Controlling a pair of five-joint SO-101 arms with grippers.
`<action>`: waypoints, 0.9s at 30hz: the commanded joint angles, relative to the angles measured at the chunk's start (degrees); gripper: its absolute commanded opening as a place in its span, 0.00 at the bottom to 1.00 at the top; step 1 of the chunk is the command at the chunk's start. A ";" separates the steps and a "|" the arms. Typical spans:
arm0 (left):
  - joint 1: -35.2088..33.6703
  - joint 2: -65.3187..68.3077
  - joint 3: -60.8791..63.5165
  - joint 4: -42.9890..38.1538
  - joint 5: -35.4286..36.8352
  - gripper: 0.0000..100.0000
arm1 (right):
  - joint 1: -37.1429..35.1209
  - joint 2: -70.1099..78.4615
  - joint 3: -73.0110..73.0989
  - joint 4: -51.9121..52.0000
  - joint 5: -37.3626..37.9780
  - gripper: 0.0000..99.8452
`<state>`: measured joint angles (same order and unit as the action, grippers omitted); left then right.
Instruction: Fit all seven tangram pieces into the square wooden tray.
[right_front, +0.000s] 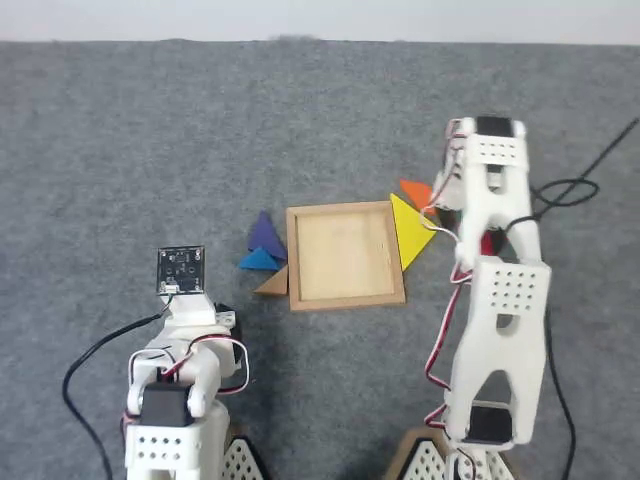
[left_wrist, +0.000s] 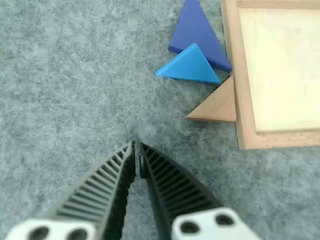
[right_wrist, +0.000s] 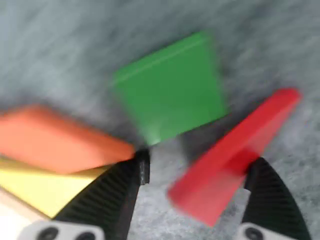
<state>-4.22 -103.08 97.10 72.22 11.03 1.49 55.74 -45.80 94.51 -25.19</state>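
Observation:
The square wooden tray (right_front: 345, 297) lies mid-table with nothing in it. Against its left side sit a purple triangle (left_wrist: 197, 30), a blue triangle (left_wrist: 190, 65) and a tan wooden triangle (left_wrist: 217, 105). My left gripper (left_wrist: 136, 147) is shut on nothing, above bare carpet a little short of them. On the tray's right are a yellow triangle (right_front: 410, 230) and an orange piece (right_front: 415, 190). My right gripper (right_wrist: 197, 167) is open around a tilted red piece (right_wrist: 235, 160), which rests against one finger (right_wrist: 257, 175). A green square (right_wrist: 170, 87) lies just beyond.
Grey carpet covers the table. The right arm (right_front: 495, 200) stretches over the pieces to the right of the tray and hides part of them in the high view. A black cable (right_front: 565, 190) loops at the far right. The left arm (right_front: 185, 330) stands near the front left.

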 joint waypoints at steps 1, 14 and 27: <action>-0.35 -1.14 -0.66 0.09 -0.53 0.01 | 1.80 0.48 -2.55 -1.89 -0.79 0.28; -0.35 -1.14 -0.66 0.09 -0.53 0.01 | 1.98 2.68 -2.64 2.51 -2.02 0.09; -0.35 -1.14 -0.66 0.09 -0.53 0.01 | 1.63 -15.08 1.23 8.22 5.98 0.01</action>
<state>-4.22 -103.08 97.10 72.22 11.03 3.43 50.37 -45.80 100.22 -21.05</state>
